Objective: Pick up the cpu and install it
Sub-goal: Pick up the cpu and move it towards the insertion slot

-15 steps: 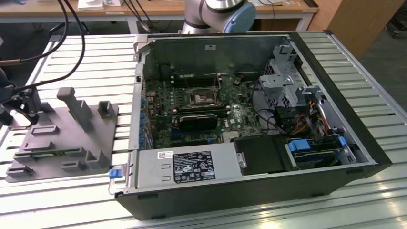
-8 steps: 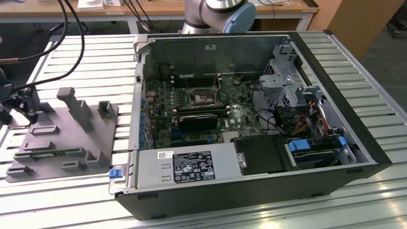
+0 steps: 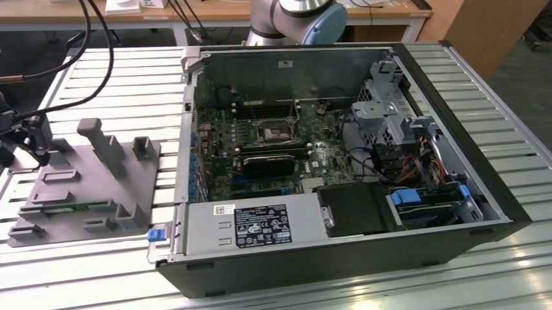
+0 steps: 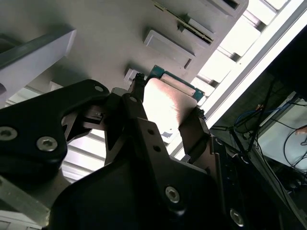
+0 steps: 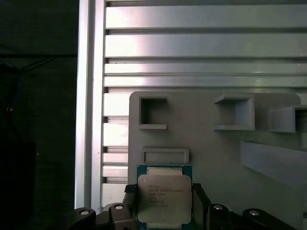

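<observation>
One claw (image 5: 164, 191), one cpu (image 5: 164, 203), one grey block (image 5: 206, 143), one open computer case (image 3: 345, 248). The claw is closed to cpu width, with fingers (image 5: 130, 201) against two opposite edges. The cpu sits between them, held up off the block in the claw. The first wrist view shows the cpu's silver top face-on. The exterior view adds the case with one green motherboard (image 3: 258, 129), well apart from the claw on the slatted bench (image 3: 483, 77).
</observation>
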